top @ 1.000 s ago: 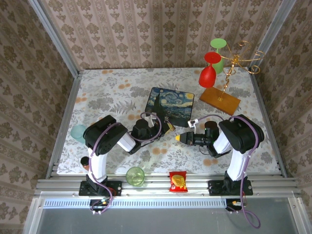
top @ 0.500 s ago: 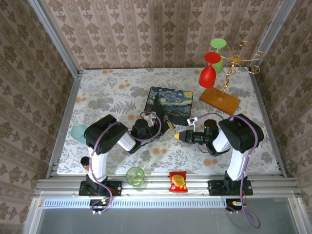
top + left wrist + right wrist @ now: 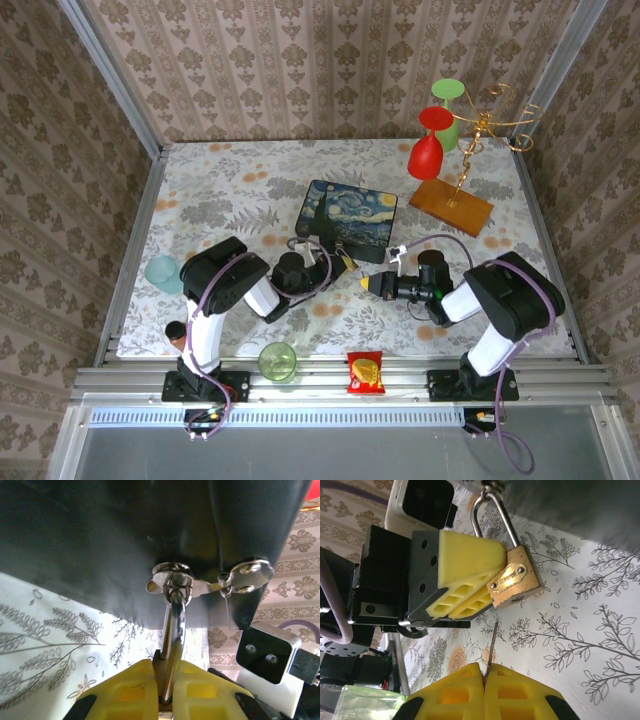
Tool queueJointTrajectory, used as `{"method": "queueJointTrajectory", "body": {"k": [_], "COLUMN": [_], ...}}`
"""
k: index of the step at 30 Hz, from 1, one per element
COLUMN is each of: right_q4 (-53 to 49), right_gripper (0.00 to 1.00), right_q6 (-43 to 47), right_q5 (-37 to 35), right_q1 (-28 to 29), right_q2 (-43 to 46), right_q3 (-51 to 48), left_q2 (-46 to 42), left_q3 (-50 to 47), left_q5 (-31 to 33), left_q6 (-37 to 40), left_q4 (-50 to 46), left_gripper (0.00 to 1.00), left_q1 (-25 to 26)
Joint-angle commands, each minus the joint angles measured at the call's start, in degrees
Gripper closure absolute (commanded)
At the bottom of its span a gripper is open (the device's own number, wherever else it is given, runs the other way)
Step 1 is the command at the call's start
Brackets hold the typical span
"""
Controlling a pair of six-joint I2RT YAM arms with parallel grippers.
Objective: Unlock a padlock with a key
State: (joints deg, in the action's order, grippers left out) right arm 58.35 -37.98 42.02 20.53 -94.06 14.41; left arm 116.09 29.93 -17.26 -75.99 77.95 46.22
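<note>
The small brass padlock [image 3: 515,577] hangs by its silver shackle [image 3: 492,515] from the metal clasp ring [image 3: 172,580] on the dark edge of the starry-night box [image 3: 350,215]. My left gripper [image 3: 167,695] is shut on the padlock body [image 3: 170,670], seen edge-on between the yellow fingers [image 3: 465,585]. My right gripper [image 3: 484,680] is shut on the key [image 3: 490,645]. Its thin blade points up at the underside of the padlock, with a small gap between tip and lock. From above, the two grippers [image 3: 338,266] [image 3: 368,284] face each other just in front of the box.
A gold glass rack on a wooden base [image 3: 452,206] holds a red glass [image 3: 427,150] at the back right. A teal cup [image 3: 160,272] stands at the left, a green cup [image 3: 277,360] and a snack packet [image 3: 365,372] on the front rail.
The right arm's elbow has swung out to the right and lower, its gripper staying near the padlock. The left arm has shifted slightly right. Both grips are unchanged.
</note>
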Motion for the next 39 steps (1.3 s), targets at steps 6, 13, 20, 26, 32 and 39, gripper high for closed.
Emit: {"method": "queueJointTrajectory", "body": {"k": [6, 13, 20, 26, 32, 39], "right_q4": [-16.3, -20.5, -24.1, -17.0, -17.2, -8.8], "right_gripper": [1.00, 1.00, 1.00, 1.00, 1.00, 1.00], "right_q6": [7.6, 8.7, 10.1, 9.9, 9.2, 1.1], "right_q5": [-5.1, -5.0, -6.6, 0.9, 9.3, 13.4], "right_q1": [1.5, 3.0, 4.8, 5.1, 5.4, 5.5], "right_q2": [11.6, 13.5, 13.9, 18.6, 20.9, 21.8], "right_q3": [0.3, 2.0, 3.1, 1.1, 4.0, 5.3], "left_q2": [-1.4, -6.3, -15.2, -27.3, -40.5, -46.8], "left_q3": [-6.7, -8.2, -7.5, -4.7, -0.1, -0.7], "left_q5": [8.0, 11.2, 14.5, 22.6, 21.5, 3.6], "left_q6": [1.7, 3.5, 7.5, 15.3, 28.9, 37.3], "left_q4": [-4.0, -7.8, -23.2, -40.6, -49.1, -42.4], "left_gripper": [0.78, 0.59, 0.43, 0.39, 0.43, 0.59], "left_q1": [1.0, 1.4, 2.4, 6.2, 9.0, 7.3]}}
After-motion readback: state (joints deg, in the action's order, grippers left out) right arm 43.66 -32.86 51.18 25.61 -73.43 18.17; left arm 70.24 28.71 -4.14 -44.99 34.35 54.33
